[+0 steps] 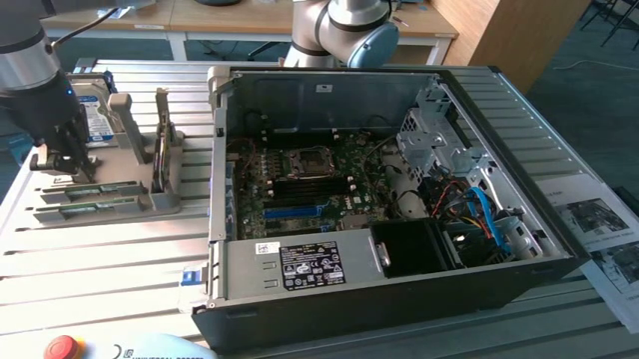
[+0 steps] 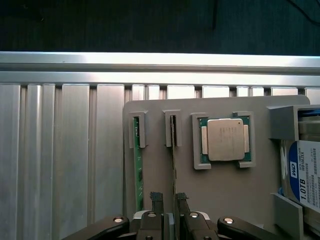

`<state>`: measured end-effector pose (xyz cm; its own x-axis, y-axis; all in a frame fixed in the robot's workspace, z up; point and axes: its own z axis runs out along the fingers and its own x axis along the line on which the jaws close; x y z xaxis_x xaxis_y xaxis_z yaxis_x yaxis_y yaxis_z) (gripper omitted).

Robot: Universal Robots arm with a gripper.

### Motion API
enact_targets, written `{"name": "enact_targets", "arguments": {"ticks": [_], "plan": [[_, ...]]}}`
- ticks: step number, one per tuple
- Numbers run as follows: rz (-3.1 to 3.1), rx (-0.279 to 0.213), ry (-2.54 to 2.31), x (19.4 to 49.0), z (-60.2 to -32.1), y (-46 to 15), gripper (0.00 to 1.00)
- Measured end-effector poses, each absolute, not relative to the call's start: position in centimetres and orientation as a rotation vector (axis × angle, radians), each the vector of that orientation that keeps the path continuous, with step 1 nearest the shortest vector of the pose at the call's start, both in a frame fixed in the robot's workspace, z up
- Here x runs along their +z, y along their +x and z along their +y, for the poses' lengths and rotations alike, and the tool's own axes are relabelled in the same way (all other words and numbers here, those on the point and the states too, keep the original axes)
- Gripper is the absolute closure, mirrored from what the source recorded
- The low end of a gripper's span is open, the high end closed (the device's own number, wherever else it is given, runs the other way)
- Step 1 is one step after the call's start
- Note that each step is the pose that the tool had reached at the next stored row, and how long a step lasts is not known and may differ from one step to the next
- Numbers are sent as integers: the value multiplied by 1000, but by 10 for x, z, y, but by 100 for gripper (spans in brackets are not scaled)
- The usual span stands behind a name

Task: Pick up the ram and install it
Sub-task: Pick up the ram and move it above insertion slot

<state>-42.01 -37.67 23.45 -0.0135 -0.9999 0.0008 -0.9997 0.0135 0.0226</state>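
Two green ram sticks stand on edge in slots of a grey holder (image 2: 220, 195). One ram (image 2: 173, 160) runs straight in between my fingertips; the other ram (image 2: 138, 170) lies one slot over. My gripper (image 2: 168, 197) is open, with a finger on each side of the first ram and a small gap showing. In the exterior view my gripper (image 1: 62, 170) hangs over the holder's (image 1: 130, 203) end on that view's left, close above the rams (image 1: 95, 193).
A square silver CPU (image 2: 226, 140) and a hard drive (image 2: 306, 180) sit in the same holder. The open computer case (image 1: 299, 299) stands beside it, motherboard (image 1: 299, 187) exposed. Slatted aluminium table (image 1: 110, 262), papers (image 1: 599, 224), red stop button (image 1: 62, 348).
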Motion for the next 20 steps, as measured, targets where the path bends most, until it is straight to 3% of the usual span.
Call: {"name": "enact_targets", "arguments": {"ticks": [20], "plan": [[-2225, -24, 2195, 234, -393, -420, 76]]}}
